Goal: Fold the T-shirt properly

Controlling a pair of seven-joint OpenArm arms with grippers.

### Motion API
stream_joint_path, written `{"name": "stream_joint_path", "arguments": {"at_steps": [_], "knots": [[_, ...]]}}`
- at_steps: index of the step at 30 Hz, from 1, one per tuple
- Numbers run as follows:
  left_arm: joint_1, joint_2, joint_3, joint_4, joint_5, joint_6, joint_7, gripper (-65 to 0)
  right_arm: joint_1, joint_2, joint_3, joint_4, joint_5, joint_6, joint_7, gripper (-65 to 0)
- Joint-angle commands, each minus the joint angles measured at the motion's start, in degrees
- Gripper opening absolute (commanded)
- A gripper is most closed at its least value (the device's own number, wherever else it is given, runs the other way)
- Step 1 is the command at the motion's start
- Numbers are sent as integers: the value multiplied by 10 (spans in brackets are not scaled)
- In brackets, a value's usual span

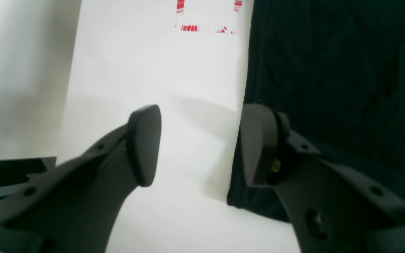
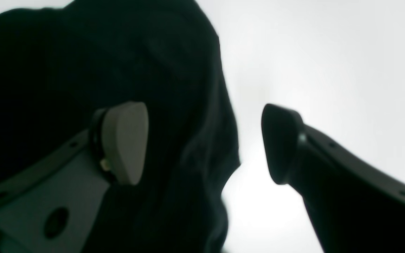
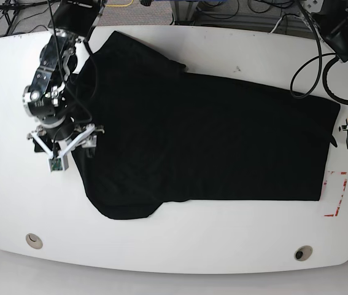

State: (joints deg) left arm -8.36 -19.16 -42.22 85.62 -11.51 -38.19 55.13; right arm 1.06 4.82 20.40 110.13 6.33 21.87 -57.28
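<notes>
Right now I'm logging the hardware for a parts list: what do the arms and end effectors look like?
Both end effectors have dark, flat-sided fingers with small holes and rounded paddle-shaped pads. The left end effector has dark pads. The right end effector has one paler grey pad and one that looks dark. In the base view the right arm is black and silver, with white finger brackets and black cables along it.
</notes>
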Motion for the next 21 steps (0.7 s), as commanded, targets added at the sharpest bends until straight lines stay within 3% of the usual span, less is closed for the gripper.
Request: {"name": "stream_joint_path", "arguments": {"at_steps": [1, 4, 6, 8, 14, 16, 21], "knots": [[-8, 0, 0, 8, -5, 0, -12, -306, -30, -21, 5, 43, 7, 14, 11, -182], [-5, 3, 0, 8, -5, 1, -12, -306, -64, -42, 5, 54, 7, 32, 11, -193], [3, 4, 2, 8, -5, 3, -15, -308, -81, -51, 5, 54, 7, 38, 11, -238], [7, 13, 9, 8, -5, 3, -28, -331, -95, -57, 6, 53, 7, 40, 12, -312], [37, 28, 23, 10, -4, 4, -99, -539, -125, -60, 7, 53, 7, 55, 13, -647], [42, 30, 23, 10, -4, 4, -104, -571, -131, -60, 11, 53, 7, 56, 13, -650], [48, 44, 26, 14, -4, 4, -101, -550, -147, -60, 50, 53, 6, 57, 11, -510]]}}
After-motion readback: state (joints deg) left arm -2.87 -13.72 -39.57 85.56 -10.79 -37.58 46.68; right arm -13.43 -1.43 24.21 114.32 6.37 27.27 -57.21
